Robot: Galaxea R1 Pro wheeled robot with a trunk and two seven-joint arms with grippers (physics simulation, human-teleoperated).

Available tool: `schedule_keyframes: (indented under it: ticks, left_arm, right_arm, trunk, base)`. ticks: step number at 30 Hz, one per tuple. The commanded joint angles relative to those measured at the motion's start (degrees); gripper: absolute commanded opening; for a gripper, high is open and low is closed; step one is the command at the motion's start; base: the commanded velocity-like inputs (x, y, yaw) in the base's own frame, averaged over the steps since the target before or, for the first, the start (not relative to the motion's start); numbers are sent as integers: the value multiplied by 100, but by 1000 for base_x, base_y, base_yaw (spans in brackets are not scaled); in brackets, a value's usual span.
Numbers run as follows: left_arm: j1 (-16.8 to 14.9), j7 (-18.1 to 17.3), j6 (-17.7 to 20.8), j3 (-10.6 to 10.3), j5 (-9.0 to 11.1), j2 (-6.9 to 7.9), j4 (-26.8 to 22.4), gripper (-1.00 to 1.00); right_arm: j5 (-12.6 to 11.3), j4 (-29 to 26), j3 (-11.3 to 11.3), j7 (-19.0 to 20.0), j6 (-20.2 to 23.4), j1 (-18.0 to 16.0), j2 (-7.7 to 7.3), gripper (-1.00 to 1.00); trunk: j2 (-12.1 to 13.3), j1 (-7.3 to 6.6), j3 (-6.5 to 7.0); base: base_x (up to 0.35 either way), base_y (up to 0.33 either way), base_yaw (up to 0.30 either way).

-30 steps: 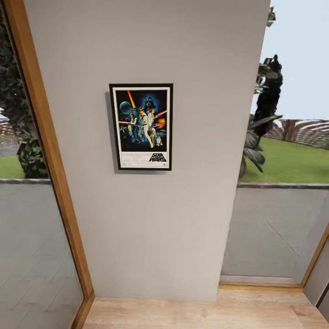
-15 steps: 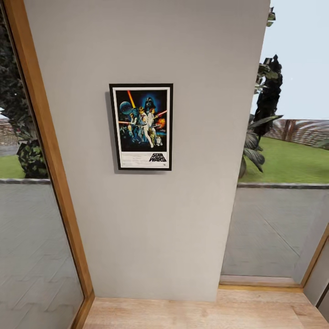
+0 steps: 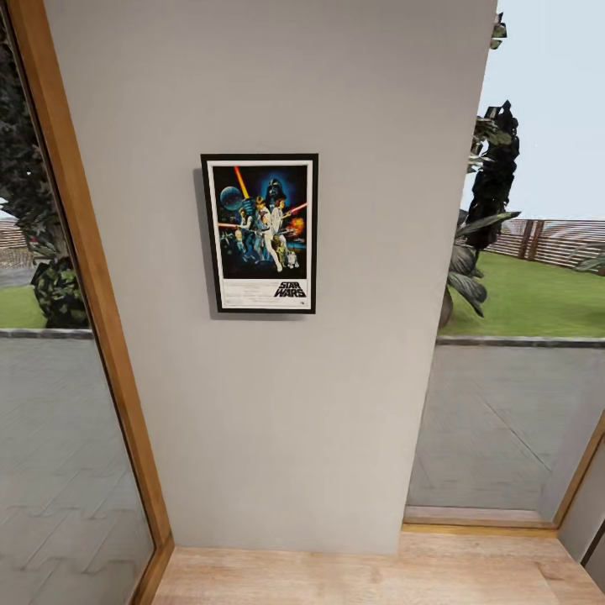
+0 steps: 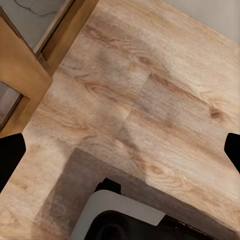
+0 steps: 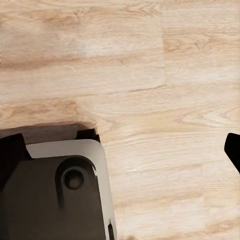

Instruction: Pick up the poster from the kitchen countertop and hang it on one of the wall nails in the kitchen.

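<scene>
The poster [image 3: 260,233] hangs upright on the pale grey wall [image 3: 336,403], flat against it, between a wood-framed window [image 3: 80,252] and a glass pane onto a lawn [image 3: 529,294]. Both wrist cameras look down at the wooden floor [image 4: 150,100] and the robot's base [image 5: 60,190]. Left gripper [image 4: 120,150] fingertips sit wide apart at the frame edges, nothing between; right gripper [image 5: 125,147] likewise wide and empty.

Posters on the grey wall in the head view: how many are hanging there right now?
1. The black-framed Star Wars poster hangs upright on the pale grey wall panel, between the wood-framed window and the open garden view. No other poster shows.
</scene>
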Motion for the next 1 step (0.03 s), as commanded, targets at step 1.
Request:
schedule_keyframes:
  ticks: [1]
  left_arm:
    - [-3,-50,-10,46,28,1,11,100]
  right_arm:
    - [-47,27,-17,33,-46,-8,-2,100]
  trunk:
    - [-4,2,-2]
  base:
    - [0,0,0]
